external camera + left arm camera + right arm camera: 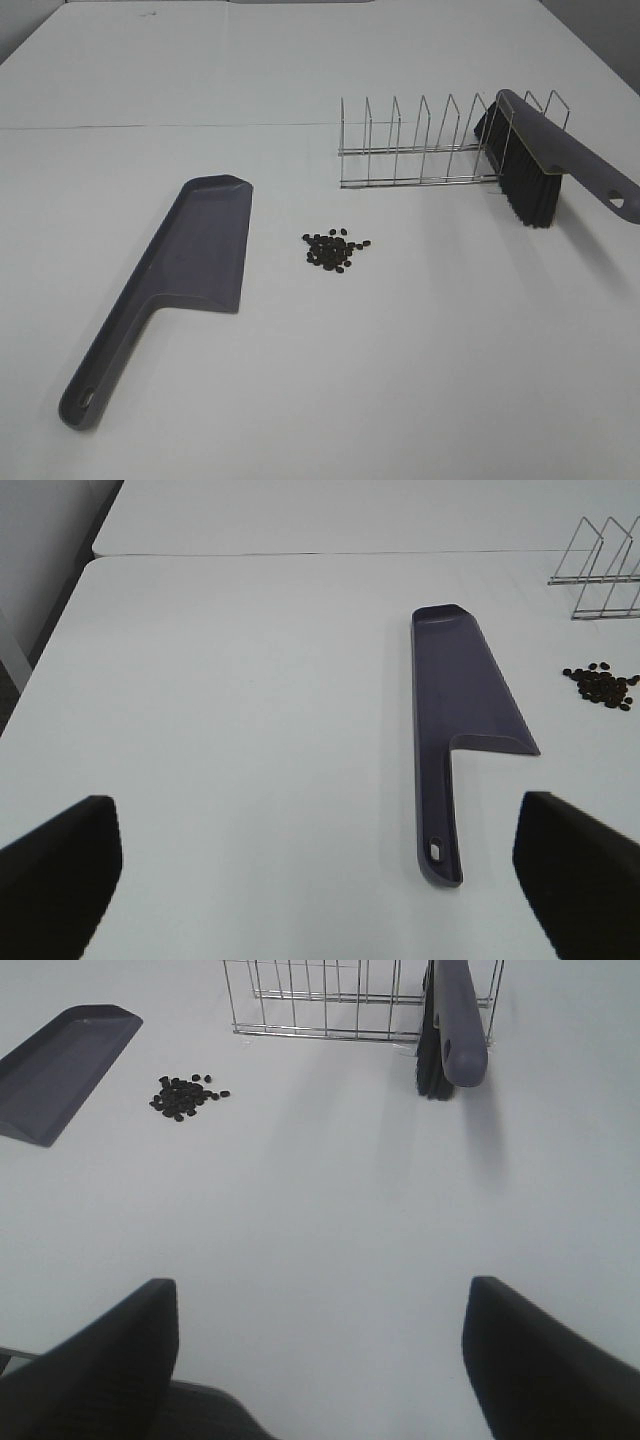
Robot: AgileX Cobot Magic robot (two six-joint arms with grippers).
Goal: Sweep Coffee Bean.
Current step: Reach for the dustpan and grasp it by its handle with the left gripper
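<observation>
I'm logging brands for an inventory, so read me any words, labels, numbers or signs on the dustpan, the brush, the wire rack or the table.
There is no text to read in any view. The dustpan, the brush, the wire rack and the table show no word, label, brand, number or sign.

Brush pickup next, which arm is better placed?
Right. The brush leans in the wire rack on the table's right side, straight ahead of the open, empty right gripper. The left gripper, also open, faces the dustpan, with the coffee beans between that and the brush.
</observation>
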